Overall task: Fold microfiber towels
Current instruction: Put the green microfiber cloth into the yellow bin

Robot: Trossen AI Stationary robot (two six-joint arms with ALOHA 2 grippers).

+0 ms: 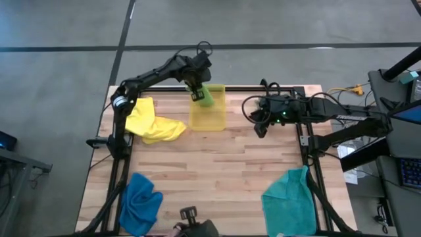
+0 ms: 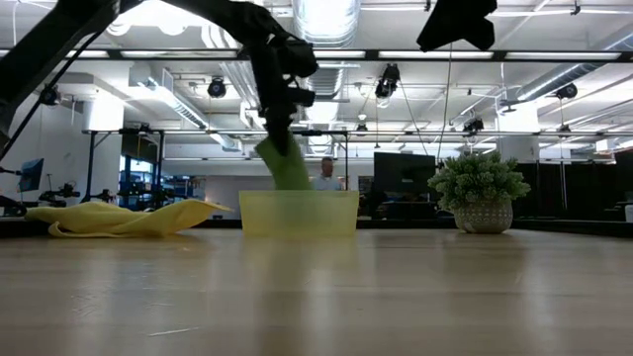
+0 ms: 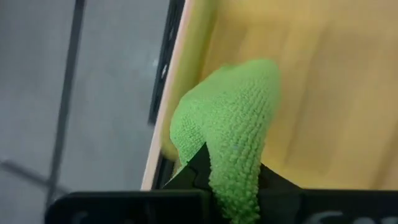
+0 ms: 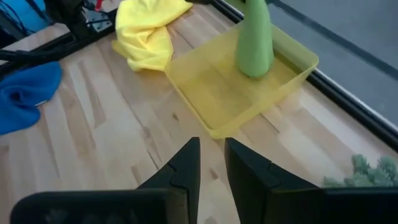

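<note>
The left hand [image 1: 199, 87] is clamped on the soft, light lime green towel [image 1: 205, 96], dangling limp into the bin [image 1: 209, 117] at twelve o'clock; the right hand [image 4: 211, 163] stands slightly apart, empty.

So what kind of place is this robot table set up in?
Probably an open lab or industrial workspace: exposed ceiling ducts and strip lights, dark monitors behind the butcher-block table, and a bare concrete floor around it.

Overhead, table-level, two wrists — all see bin [image 1: 208, 112].
</note>
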